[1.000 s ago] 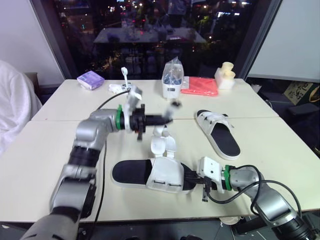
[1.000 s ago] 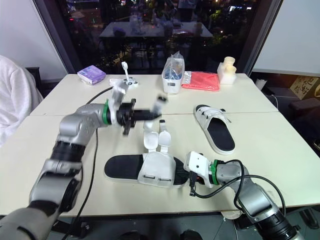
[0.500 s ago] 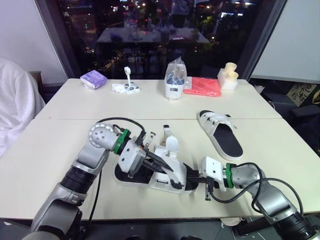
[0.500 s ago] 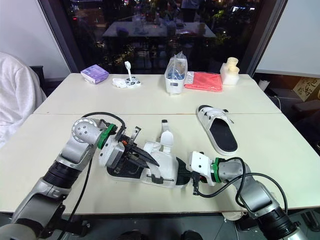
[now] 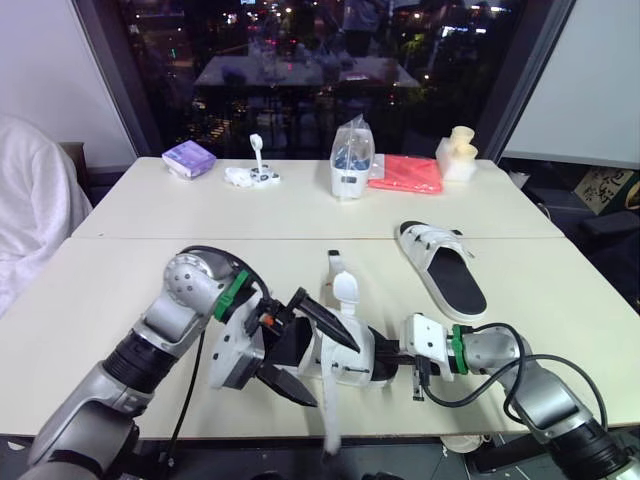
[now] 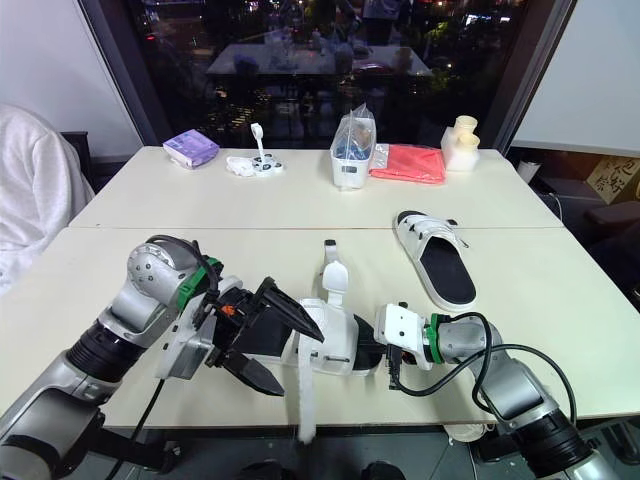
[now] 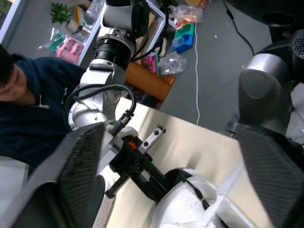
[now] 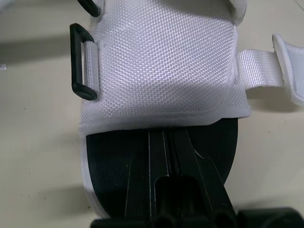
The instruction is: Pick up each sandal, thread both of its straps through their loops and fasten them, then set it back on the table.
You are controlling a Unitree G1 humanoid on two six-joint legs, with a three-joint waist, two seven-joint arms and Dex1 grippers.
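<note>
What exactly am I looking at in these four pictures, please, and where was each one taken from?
This is a humanoid robot with two arms, working at a pale table. The two wide pictures come from paired cameras in its head, looking down over the arms, so both show one scene. The other two come from cameras on its wrists, looking along the fingers. The left end effector is open wide at the left of the near sandal. A white strap of that sandal hangs past the table's near edge. The right end effector lies on the sandal's black footbed at the toe, fingers together. A second sandal lies further back on the right. At the far end are a purple packet, a clear bag and a red cloth.
</note>
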